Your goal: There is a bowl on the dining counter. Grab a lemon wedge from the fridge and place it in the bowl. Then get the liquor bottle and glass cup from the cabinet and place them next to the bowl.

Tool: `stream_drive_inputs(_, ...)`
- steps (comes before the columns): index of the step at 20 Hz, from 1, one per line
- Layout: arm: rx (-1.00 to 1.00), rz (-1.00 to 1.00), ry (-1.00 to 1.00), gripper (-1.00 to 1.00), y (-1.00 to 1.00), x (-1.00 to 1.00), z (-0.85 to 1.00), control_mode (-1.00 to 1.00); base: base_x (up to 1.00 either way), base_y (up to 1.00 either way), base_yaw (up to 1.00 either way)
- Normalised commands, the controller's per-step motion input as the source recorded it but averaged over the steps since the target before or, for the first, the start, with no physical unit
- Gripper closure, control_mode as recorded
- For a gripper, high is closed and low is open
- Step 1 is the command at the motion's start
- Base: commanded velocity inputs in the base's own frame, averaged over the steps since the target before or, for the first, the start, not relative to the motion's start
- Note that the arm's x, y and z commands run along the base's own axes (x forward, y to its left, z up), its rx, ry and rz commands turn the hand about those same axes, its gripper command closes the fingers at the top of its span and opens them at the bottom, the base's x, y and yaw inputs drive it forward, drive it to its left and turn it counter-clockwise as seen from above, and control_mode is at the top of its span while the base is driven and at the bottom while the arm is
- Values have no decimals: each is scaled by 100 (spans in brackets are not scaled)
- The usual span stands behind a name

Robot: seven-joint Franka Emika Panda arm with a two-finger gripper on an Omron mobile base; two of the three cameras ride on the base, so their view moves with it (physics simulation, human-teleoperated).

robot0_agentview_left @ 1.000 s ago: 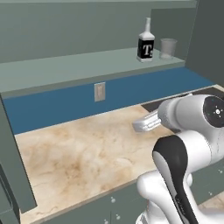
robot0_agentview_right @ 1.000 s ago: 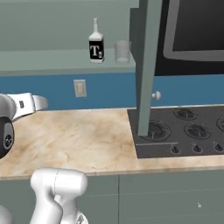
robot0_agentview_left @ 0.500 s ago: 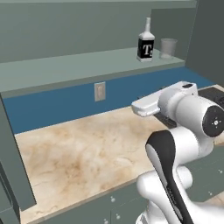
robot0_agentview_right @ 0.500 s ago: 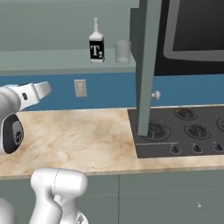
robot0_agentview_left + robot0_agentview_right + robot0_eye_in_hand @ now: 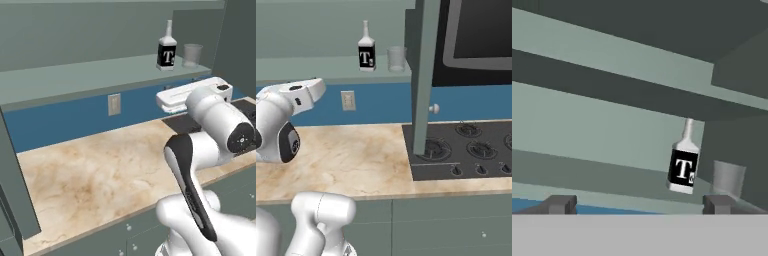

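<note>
While the gripper (image 5: 637,205) stands wide and empty, aimed up at the open cabinet (image 5: 75,82), the bottle (image 5: 166,49) stands upright near the right end of the shelf, close to its front edge. Likely rigid, smooth, a little top-light at the slim neck; best taken across the dark body at the label, not the neck. Cup (image 5: 192,55) stands just beside it toward the right end, apart but close: thin, probably slippery, easy to knock. Open cabinet door (image 5: 423,75) hangs at the shelf's right end, above the hob (image 5: 466,152). Worktop (image 5: 95,175) below, socket (image 5: 114,104) on the blue wall.
</note>
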Motion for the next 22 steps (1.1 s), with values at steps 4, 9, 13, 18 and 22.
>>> stream_drive_inputs(4,10,-26,1,-100,-6,1,77,-100,0,0,0)
stream_drive_inputs(9,10,-25,14,-100,-20,1,50,-100,0,0,0)
stream_drive_inputs(13,6,-7,10,-100,-33,2,14,-100,0,0,0)
stream_drive_inputs(18,3,1,-4,-100,-24,5,-1,-100,0,0,0)
stream_drive_inputs(22,1,1,-9,-100,-16,7,-6,-100,0,0,0)
